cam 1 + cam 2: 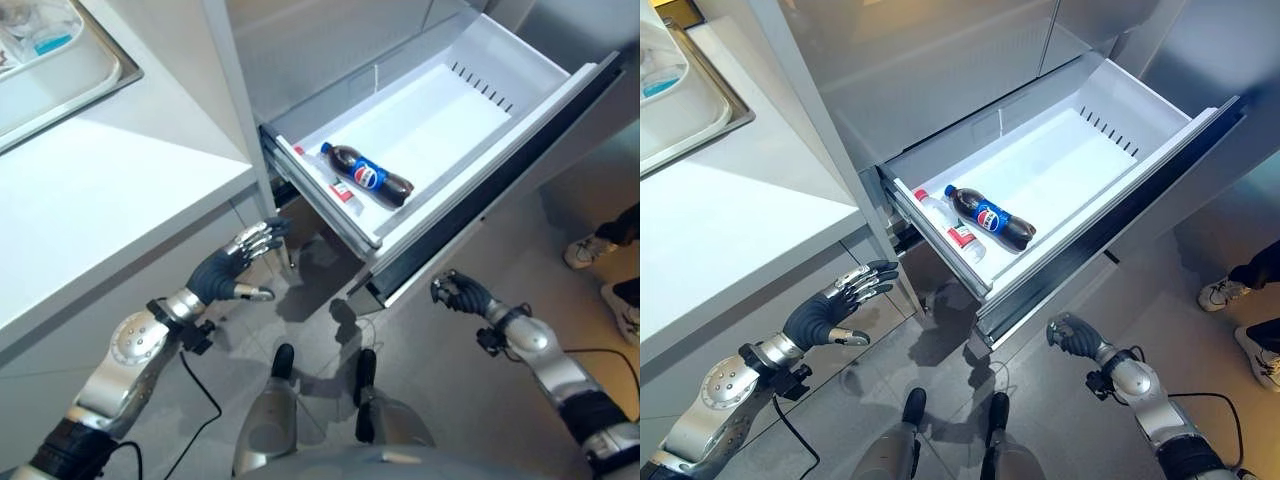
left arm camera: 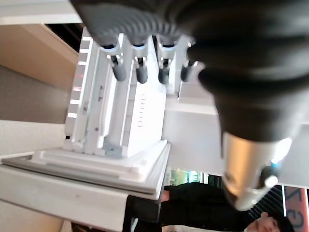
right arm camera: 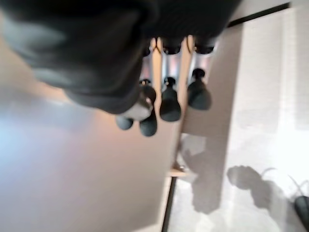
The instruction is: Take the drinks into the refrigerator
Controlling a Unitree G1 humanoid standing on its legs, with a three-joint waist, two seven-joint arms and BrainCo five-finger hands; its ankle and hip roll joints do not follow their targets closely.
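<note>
The refrigerator's white drawer point(image 1: 470, 165) stands pulled out. A dark cola bottle point(image 1: 368, 175) with a blue label lies on its side in the drawer's near left corner. A small clear bottle point(image 1: 952, 228) with a red label lies beside it against the left side wall. My left hand point(image 1: 232, 268) hangs open below the drawer's left corner, fingers straight, holding nothing. My right hand point(image 1: 460, 293) sits below the drawer's front panel with its fingers curled and nothing in them.
A white counter point(image 1: 90, 200) with a steel sink point(image 1: 70, 85) runs along the left. A person's shoes point(image 1: 600, 270) stand on the floor at the right. The open drawer overhangs the floor between my arms.
</note>
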